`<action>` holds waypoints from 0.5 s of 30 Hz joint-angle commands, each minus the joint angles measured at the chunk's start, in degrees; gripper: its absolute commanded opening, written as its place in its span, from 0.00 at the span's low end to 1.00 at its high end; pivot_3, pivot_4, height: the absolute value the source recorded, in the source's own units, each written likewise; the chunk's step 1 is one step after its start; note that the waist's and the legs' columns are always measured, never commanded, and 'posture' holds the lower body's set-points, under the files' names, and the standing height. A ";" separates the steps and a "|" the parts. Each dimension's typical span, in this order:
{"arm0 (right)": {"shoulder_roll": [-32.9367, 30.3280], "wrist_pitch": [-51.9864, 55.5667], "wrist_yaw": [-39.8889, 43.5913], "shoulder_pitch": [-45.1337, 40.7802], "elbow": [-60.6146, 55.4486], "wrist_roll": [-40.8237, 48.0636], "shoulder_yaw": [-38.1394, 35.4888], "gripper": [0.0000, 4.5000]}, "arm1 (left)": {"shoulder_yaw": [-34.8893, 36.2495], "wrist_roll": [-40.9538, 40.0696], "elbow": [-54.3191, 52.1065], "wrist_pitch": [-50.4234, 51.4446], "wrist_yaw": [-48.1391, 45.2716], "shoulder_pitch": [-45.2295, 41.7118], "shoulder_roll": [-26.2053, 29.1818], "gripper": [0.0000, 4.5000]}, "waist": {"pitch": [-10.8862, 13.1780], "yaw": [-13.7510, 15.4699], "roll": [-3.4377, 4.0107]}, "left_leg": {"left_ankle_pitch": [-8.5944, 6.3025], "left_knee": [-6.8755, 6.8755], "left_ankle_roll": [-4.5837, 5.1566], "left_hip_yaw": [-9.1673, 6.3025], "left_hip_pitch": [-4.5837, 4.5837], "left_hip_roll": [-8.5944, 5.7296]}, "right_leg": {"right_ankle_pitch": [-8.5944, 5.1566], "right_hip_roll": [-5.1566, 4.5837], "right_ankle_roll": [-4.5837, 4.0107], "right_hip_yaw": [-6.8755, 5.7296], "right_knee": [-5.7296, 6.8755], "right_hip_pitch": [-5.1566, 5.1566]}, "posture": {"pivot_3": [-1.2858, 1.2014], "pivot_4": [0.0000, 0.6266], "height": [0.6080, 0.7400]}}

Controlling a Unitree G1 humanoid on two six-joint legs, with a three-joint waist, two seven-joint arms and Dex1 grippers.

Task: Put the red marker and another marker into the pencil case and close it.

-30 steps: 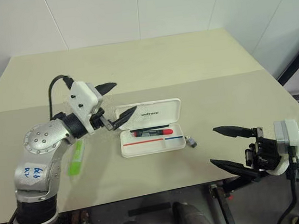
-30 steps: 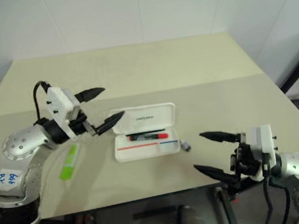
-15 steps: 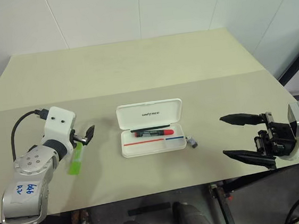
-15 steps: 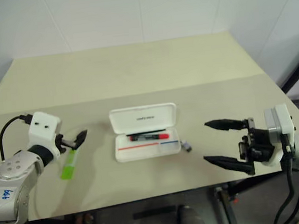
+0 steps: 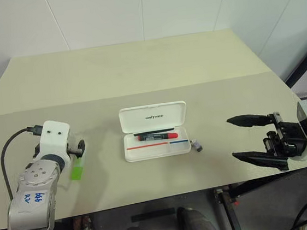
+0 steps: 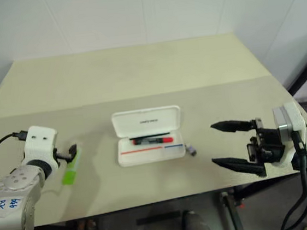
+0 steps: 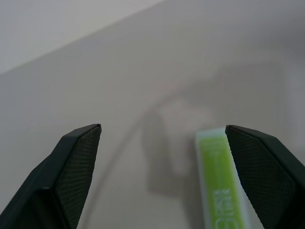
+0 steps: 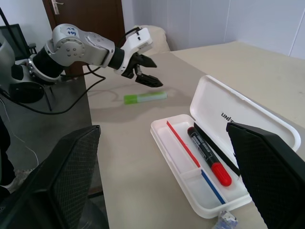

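Note:
The white pencil case [image 5: 153,115] lies open at the table's middle, its lid tipped back. Inside its tray rests the red marker [image 5: 157,137], black with a red cap. The other marker, a green highlighter [image 5: 77,169], lies flat on the table to the left of the case. My left gripper [image 5: 79,150] hovers low over the highlighter's far end, pointing forward, fingers open and holding nothing; its wrist view shows the highlighter [image 7: 220,191] near one fingertip. My right gripper [image 5: 231,137] stands open by the table's front right edge, pointing left toward the case, empty.
A small grey block [image 5: 198,145] sits on the table beside the case's right front corner. Bare tabletop [image 5: 137,67] stretches behind the case. A seam [image 5: 221,80] crosses the table from left to right.
My left arm swung left and down, from beside the case's left end to just over the green highlighter, still open. The right gripper moved a little to the right.

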 commanded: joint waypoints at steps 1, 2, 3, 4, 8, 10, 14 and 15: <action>-0.80 0.43 0.76 0.33 -0.79 0.48 -1.56 1.00 | -0.32 2.41 -3.24 1.57 2.31 1.09 -1.48 0.99 | 0.00 0.01 0.00 | 0.00 0.00 0.00 0.00 0.00 0.00 | 0.00 0.00 0.00 0.00 0.00 0.00 | 0.52 0.24 1.00; -0.89 0.57 0.92 0.43 -0.75 0.68 -1.85 1.00 | -0.39 2.73 -3.35 1.97 2.72 1.35 -2.07 0.99 | 0.00 0.02 0.00 | 0.00 0.00 -0.01 0.00 0.00 0.00 | 0.00 0.00 0.00 0.00 -0.01 0.00 | 0.52 0.24 1.00; -1.06 0.72 1.04 0.49 -0.66 0.77 -2.13 1.00 | -0.53 2.93 -3.43 2.18 2.94 1.67 -2.44 0.99 | 0.00 0.02 0.00 | 0.00 0.00 -0.01 0.00 0.00 0.00 | 0.00 -0.01 0.01 0.00 -0.02 0.00 | 0.52 0.24 1.00; -1.22 0.94 1.25 0.52 -0.85 0.99 -2.40 1.00 | -0.51 3.16 -3.38 2.54 3.32 1.87 -3.04 0.99 | 0.00 0.03 0.00 | 0.00 0.01 -0.01 0.00 -0.01 0.00 | 0.01 -0.01 0.01 0.01 -0.03 0.00 | 0.52 0.24 1.00; -1.18 2.08 0.47 -0.08 -3.30 2.52 -2.27 1.00 | -0.91 3.79 -3.09 3.29 4.00 2.31 -4.45 0.99 | 0.00 0.05 0.00 | 0.00 0.02 -0.01 0.00 -0.01 -0.01 | -0.02 -0.01 -0.04 0.01 -0.03 0.02 | 0.52 0.24 1.00; -0.67 2.62 -0.67 -0.87 -4.96 3.53 -1.70 1.00 | -1.25 3.98 -2.96 3.25 4.04 2.58 -5.02 0.99 | 0.00 0.05 0.00 | 0.00 0.02 -0.01 0.00 -0.02 -0.01 | -0.05 -0.01 -0.09 0.01 -0.02 0.04 | 0.52 0.24 1.00; 0.50 3.17 -2.50 -0.72 -9.09 3.93 0.81 1.00 | -2.75 4.52 -2.38 4.31 4.69 3.23 -6.77 0.99 | -0.01 0.02 0.01 | 0.00 0.02 -0.01 0.00 0.00 -0.01 | -0.06 0.00 -0.10 0.01 -0.02 0.06 | 0.52 0.24 1.00; 0.56 3.14 -2.50 -0.52 -9.32 3.68 1.02 1.00 | -2.97 4.66 -2.36 4.31 4.82 3.20 -7.05 0.99 | -0.01 0.02 0.01 | 0.00 0.02 -0.01 0.00 0.01 -0.01 | -0.06 -0.01 -0.10 0.01 -0.02 0.08 | 0.52 0.24 1.00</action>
